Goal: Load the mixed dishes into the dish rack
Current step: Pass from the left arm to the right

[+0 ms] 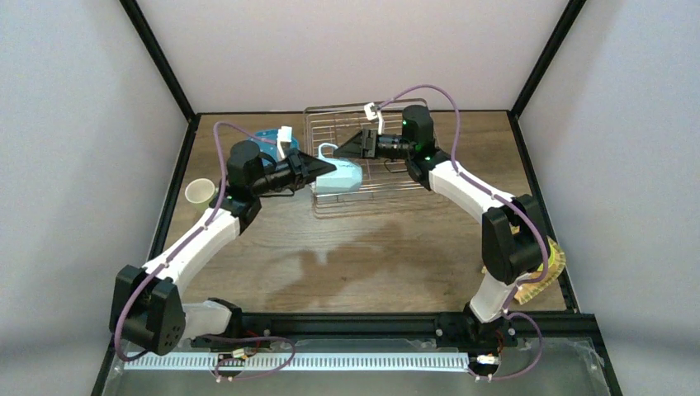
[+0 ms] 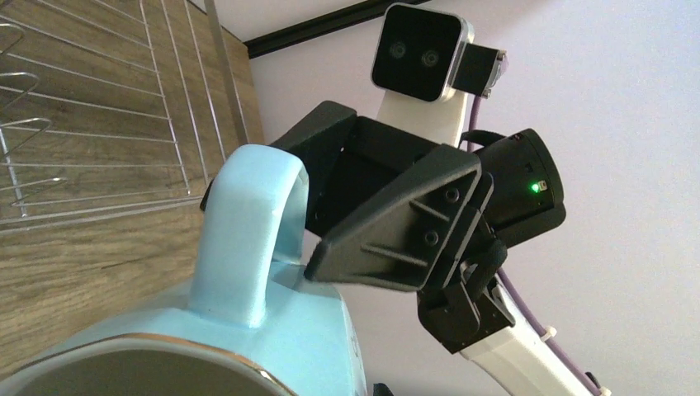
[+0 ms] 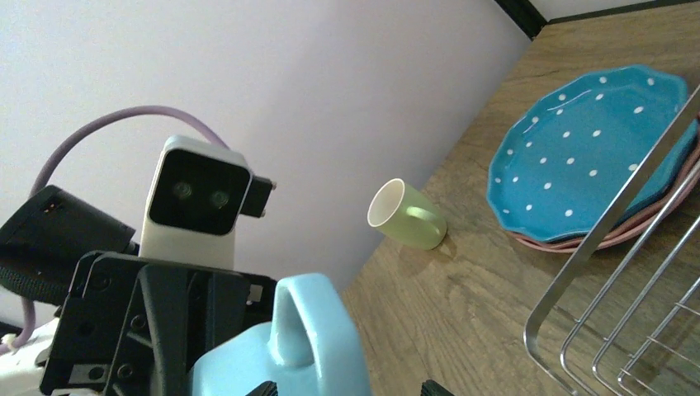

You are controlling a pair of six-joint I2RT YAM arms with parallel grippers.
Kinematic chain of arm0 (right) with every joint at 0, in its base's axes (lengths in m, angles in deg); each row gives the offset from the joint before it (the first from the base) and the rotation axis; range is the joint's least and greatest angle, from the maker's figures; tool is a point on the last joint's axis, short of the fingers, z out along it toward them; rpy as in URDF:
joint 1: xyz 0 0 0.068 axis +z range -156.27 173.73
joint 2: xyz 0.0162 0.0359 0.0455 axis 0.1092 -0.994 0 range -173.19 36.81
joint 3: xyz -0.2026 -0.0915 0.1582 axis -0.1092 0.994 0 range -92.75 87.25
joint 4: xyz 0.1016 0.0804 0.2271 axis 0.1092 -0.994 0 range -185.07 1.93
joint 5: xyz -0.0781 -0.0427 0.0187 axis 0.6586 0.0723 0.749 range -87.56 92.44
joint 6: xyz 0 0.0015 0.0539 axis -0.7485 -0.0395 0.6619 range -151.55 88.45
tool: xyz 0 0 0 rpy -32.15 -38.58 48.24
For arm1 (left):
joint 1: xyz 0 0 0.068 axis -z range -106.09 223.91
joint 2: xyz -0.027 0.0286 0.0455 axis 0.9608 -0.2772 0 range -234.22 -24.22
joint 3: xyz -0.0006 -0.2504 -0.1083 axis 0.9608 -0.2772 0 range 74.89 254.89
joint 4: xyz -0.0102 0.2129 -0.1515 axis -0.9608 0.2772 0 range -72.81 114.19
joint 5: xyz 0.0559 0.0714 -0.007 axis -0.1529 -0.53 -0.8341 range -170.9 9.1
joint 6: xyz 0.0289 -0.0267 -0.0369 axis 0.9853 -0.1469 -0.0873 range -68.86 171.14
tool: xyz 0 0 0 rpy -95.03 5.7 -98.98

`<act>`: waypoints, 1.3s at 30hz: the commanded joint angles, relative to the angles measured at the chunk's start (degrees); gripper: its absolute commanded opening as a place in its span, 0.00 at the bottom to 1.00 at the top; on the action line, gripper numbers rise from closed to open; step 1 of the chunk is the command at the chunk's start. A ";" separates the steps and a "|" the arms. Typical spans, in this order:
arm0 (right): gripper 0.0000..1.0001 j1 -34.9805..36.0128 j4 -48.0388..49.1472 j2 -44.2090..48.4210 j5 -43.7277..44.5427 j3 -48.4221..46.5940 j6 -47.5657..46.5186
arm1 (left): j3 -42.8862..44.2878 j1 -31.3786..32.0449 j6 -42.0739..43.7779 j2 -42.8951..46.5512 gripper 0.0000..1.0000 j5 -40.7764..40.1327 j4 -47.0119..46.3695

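Your left claw (image 1: 324,169) is pinched on the light blue mug (image 1: 342,178). It holds the mug near the middle of the overhead view, over the left part of the dish rack (image 1: 334,115). You cannot tell from here whether the mug touches the wires.

Your right claw (image 1: 341,150) is spread wide with nothing in it, just above the mug in that view and pointing left toward it. In the right wrist view the mug's handle stands at the bottom centre, ahead of those spread fingers; contact can't be judged.

On the table (image 1: 371,264), the blue dotted plate (image 3: 590,157) lies on a pink plate (image 3: 578,244) at the rack's upper left. The pale green mug (image 1: 201,192) sits at the left edge. A yellow patterned cloth (image 1: 556,262) peeks out at the right edge, partly behind the right arm.
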 commanded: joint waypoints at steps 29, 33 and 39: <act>0.01 0.35 -3.42 -1.22 -4.19 -3.14 -2.71 | 5.69 0.39 -0.04 -7.74 0.18 0.93 -7.96; 0.01 0.35 -4.10 -0.96 -3.53 -3.83 -3.11 | 5.87 0.34 2.50 -6.85 0.53 -0.42 -4.00; 0.01 0.33 -5.59 -0.64 -2.97 -5.79 -3.86 | 6.53 0.27 5.74 -6.27 0.88 -1.89 2.00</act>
